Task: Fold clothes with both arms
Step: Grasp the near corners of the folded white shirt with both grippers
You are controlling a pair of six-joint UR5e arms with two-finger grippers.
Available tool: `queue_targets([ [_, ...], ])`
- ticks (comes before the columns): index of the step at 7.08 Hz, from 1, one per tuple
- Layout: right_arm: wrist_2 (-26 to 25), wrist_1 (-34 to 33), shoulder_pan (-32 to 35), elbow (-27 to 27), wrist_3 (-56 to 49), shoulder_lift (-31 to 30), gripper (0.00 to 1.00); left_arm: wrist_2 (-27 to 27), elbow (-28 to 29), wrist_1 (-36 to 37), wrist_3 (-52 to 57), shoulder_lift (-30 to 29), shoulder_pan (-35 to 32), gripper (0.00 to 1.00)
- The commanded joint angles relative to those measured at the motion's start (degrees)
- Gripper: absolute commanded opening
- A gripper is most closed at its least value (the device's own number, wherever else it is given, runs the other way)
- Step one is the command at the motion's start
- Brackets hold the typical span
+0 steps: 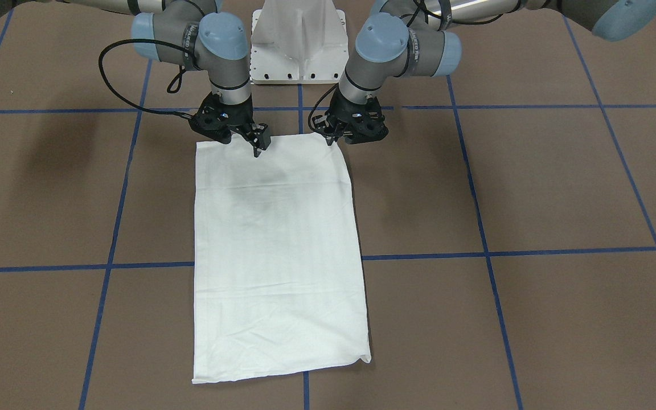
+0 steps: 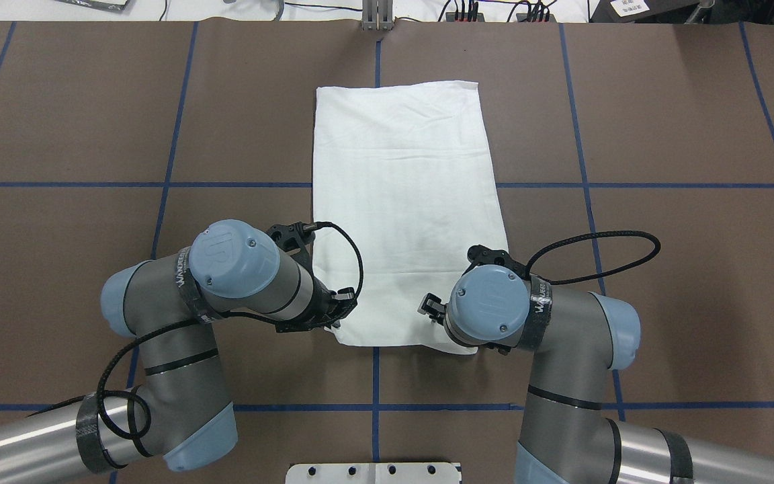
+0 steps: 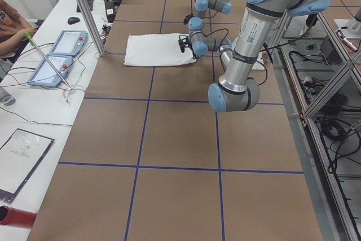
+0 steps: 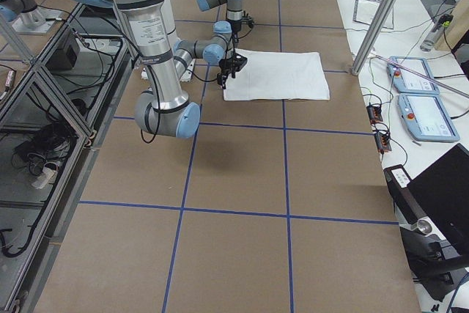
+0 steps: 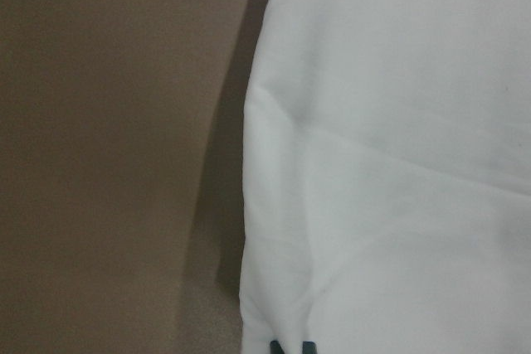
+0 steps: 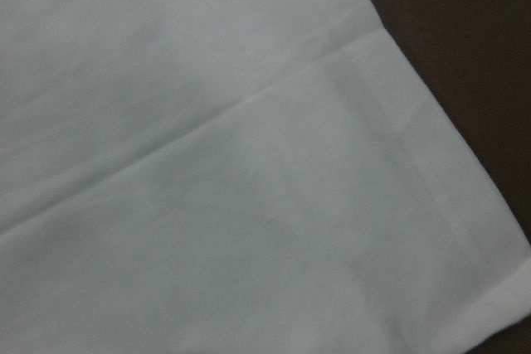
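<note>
Sleeves, collar and print are nowhere on show; the item is one plain white cloth [image 2: 404, 202] — lying flat as a long, narrow rectangle in the middle of the brown table [image 2: 662, 134], short end toward the robot.

Done, by appearance: no folds yet, cloth spread out.

Left to do, most likely: folding the length over, near end to far end.

Left gripper [image 1: 331, 135]: at one near corner, tips low at the cloth's edge; it is most likely clamped on fabric.

Right gripper [image 1: 258, 147]: at the other near corner, fingers pointing down onto the edge — open, not grasping the cloth.

Cloth smooth, few creases, only the near corner at the left gripper raised a little.
</note>
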Motion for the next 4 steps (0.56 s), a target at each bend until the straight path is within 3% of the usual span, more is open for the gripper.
queue_targets([
  [1, 0.1, 0.1, 0.1, 0.3, 0.0, -0.6, 1.00, 0.0, 0.0, 0.0, 0.0, -0.1, 0.0, 0.00],
  [4, 0.1, -0.4, 0.0, 0.5, 0.0, -1.2, 1.00, 0.0, 0.1, -0.2, 0.0, 0.0, 0.0, 0.00],
])
